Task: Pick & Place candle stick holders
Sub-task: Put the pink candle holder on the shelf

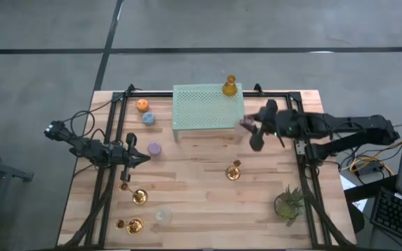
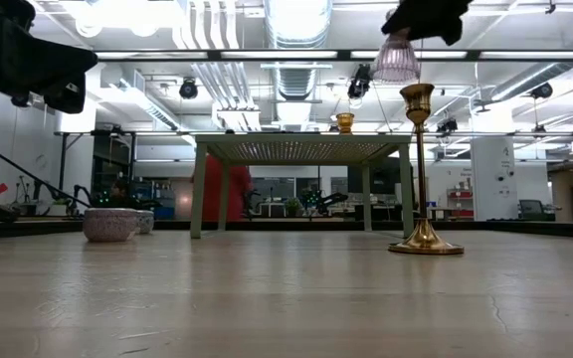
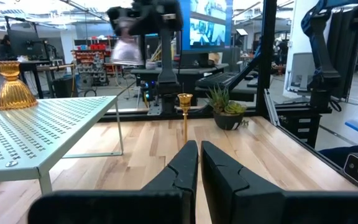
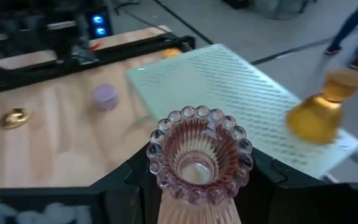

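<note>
My right gripper hangs in the air off the right end of the pale green mesh rack, shut on a pink ribbed glass holder with a beaded rim. An amber holder stands on the rack's far right corner. On the table stand a gold stemmed holder right of centre, two more gold ones and a clear cup near left. Orange, blue and purple cups sit left of the rack. My left gripper waits shut, level, beside the purple cup. My right gripper pinches the pink holder between its two fingers, on opposite sides of the ribbed body just below the beaded rim. The fingers slant down from the table's right side. The holder is lifted clear and hangs higher than the rack's top.
A small green potted plant stands at the near right. Dark frame rails run along the table's left and right sides. Bare wood lies in the middle, in front of the rack. A person in red shows in the room beyond the table.
</note>
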